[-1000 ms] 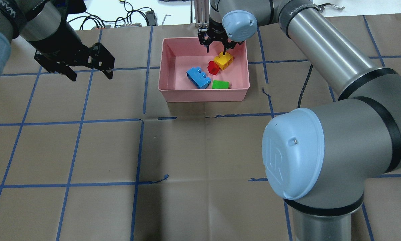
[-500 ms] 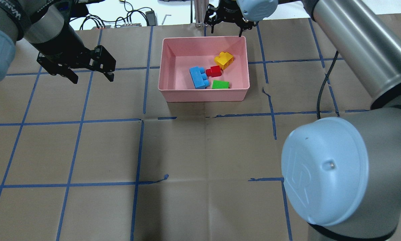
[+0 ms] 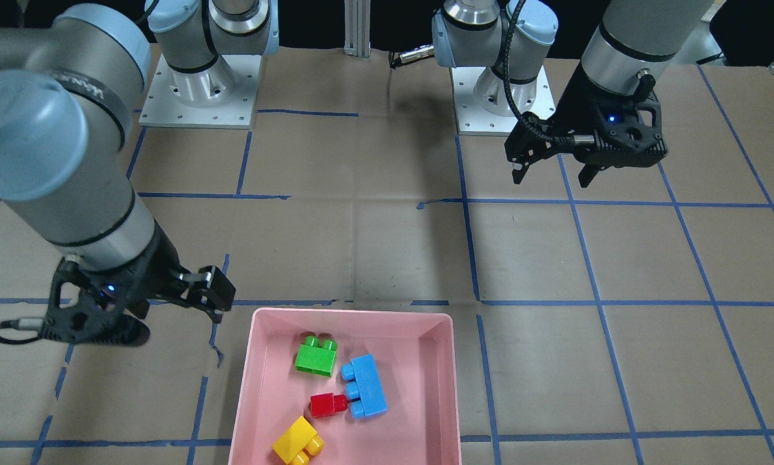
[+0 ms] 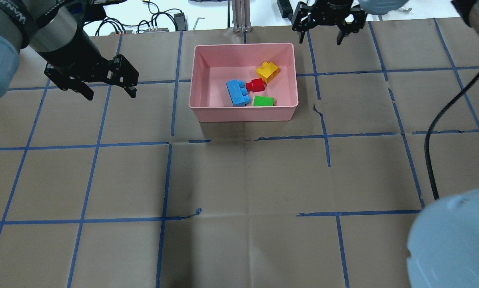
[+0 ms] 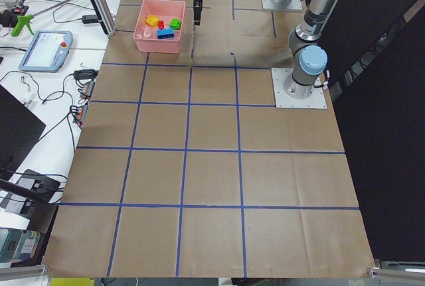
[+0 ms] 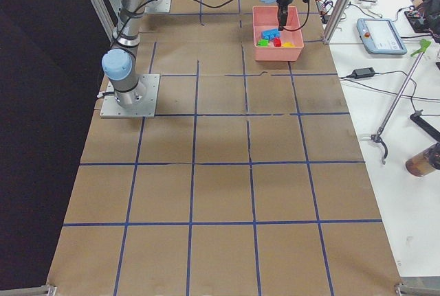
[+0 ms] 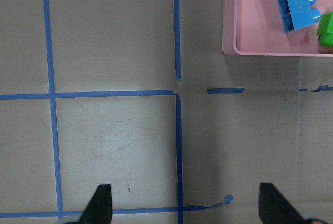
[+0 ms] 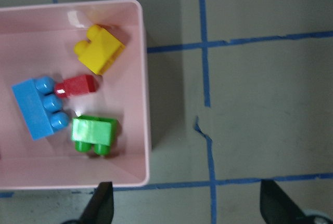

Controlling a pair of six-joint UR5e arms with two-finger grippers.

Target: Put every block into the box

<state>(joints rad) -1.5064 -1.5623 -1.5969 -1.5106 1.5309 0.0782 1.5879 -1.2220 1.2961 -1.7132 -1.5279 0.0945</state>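
Note:
The pink box (image 4: 241,114) stands at the far middle of the table. In it lie the light blue block (image 4: 237,92), the red block (image 4: 256,85), the yellow block (image 4: 268,72) and the green block (image 4: 263,101). My right gripper (image 4: 320,40) is open and empty, high beside the box's far right corner. Its wrist view shows the box (image 8: 145,104) and all the blocks below it. My left gripper (image 4: 111,96) is open and empty over bare table left of the box. In the front-facing view the box (image 3: 351,314) lies between the right gripper (image 3: 174,310) and the left gripper (image 3: 550,175).
Brown paper with a blue tape grid (image 4: 167,144) covers the table. Cables and small devices (image 4: 155,24) lie on the white bench beyond the far edge. An aluminium post (image 4: 241,16) stands behind the box.
My right gripper has risen out of the box, where it was open by the yellow block, and moved right past its corner. The blue and red blocks have settled flat. The left arm barely moved.

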